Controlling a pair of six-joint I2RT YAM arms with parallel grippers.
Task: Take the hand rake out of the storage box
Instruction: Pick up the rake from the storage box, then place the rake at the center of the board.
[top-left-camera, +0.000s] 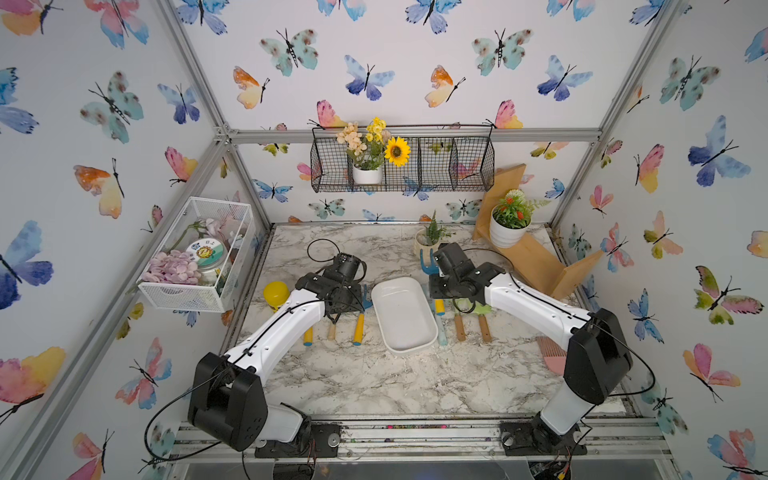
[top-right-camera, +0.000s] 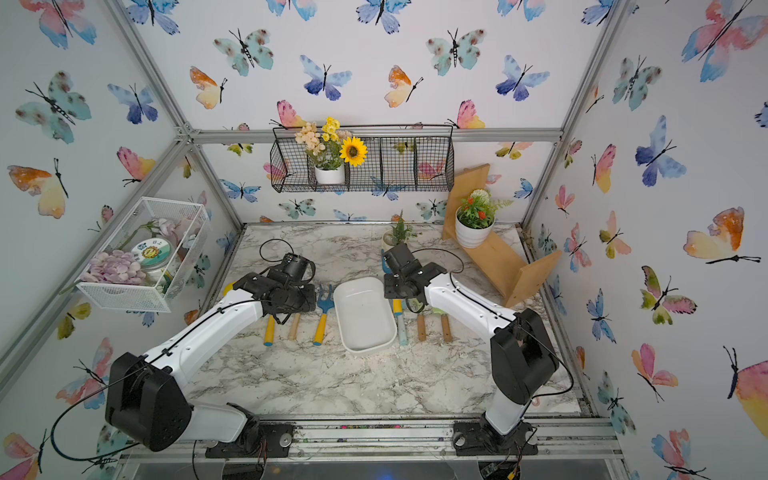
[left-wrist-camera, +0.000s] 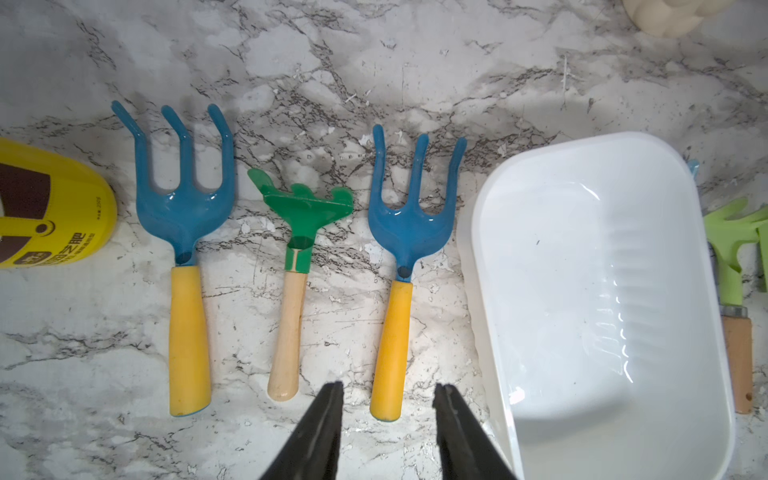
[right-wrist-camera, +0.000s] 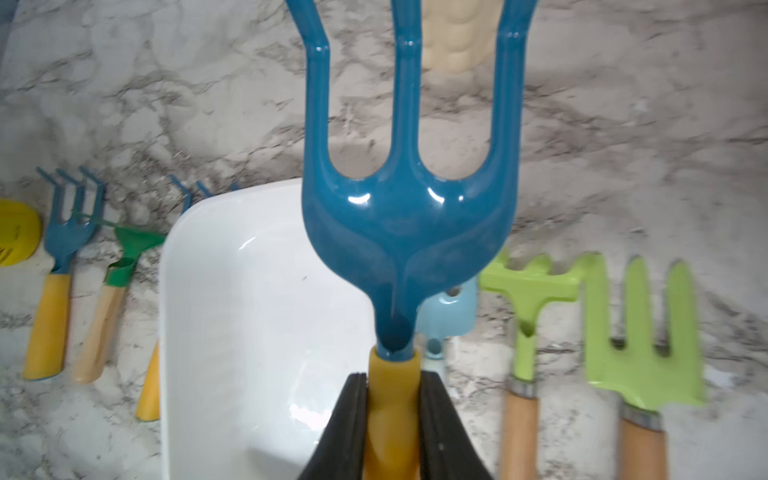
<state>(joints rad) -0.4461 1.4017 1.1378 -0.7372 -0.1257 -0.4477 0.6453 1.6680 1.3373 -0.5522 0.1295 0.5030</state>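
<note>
The hand rake (right-wrist-camera: 409, 232) has a blue three-pronged head and a yellow handle. My right gripper (right-wrist-camera: 392, 376) is shut on that handle just behind the head. It holds the rake in the air over the right edge of the storage box (right-wrist-camera: 232, 311), prongs pointing toward the back wall. In both top views the white storage box (top-left-camera: 405, 316) (top-right-camera: 363, 316) lies empty at mid-table, and the rake's blue head (top-left-camera: 428, 264) shows beside my right wrist. My left gripper (left-wrist-camera: 388, 390) hangs open over the table left of the box, holding nothing.
Left of the box lie two blue rakes (left-wrist-camera: 183, 199) (left-wrist-camera: 409, 220) and a green rake (left-wrist-camera: 303, 208), beside a yellow jar (left-wrist-camera: 50, 208). To the right lie a light-blue tool (right-wrist-camera: 451, 311), a lime rake (right-wrist-camera: 532, 282) and a lime fork (right-wrist-camera: 640, 357). A cream plant pot (top-left-camera: 428, 241) and a wooden shelf (top-left-camera: 528, 257) stand behind.
</note>
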